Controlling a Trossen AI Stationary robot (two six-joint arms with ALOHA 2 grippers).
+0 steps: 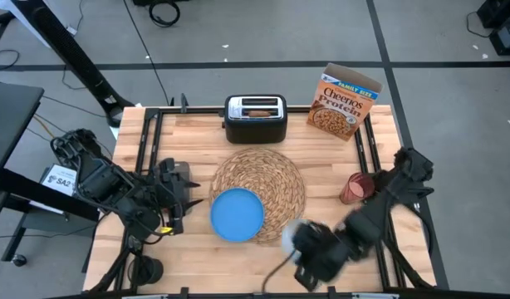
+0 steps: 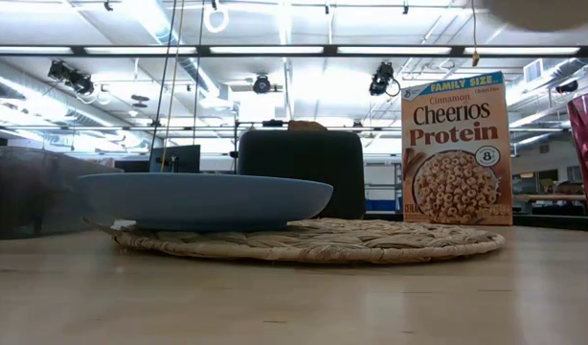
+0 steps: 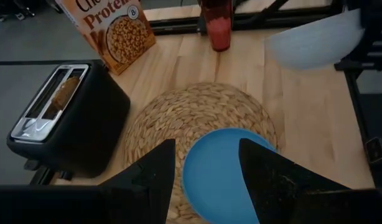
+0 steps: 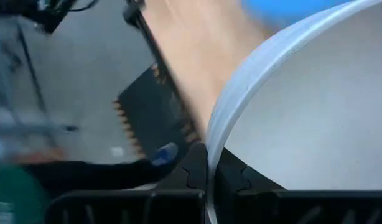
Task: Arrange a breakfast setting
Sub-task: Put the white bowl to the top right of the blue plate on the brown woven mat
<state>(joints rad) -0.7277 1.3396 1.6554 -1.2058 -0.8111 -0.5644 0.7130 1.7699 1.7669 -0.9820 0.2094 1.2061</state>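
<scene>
The round woven placemat (image 1: 263, 178) lies mid-table. The blue plate (image 1: 237, 213) rests on its near left part. My right gripper (image 1: 305, 247) is shut on the white bowl (image 1: 291, 237) near the table's front edge, right of the plate. My left gripper (image 1: 184, 197) is open and empty, left of the plate; the plate shows beyond its fingers (image 3: 225, 171). The toast slice (image 1: 257, 110) stands in a slot of the toaster (image 1: 256, 124). The Cheerios box (image 1: 345, 104) stands at the far right. The translucent red cup (image 1: 355, 188) stands right of the placemat. The apple and spoon are out of view. My right gripper pinches the bowl's rim (image 4: 209, 146) between its two fingers, one inside the bowl and one outside. The bowl is lifted clear of the table; it shows high up in the low view (image 2: 543, 11).
The toaster stands at the far edge behind the placemat. Black rails (image 1: 147, 149) run along the table's left and right sides. Bare wood (image 1: 321, 158) lies between the placemat and the cup.
</scene>
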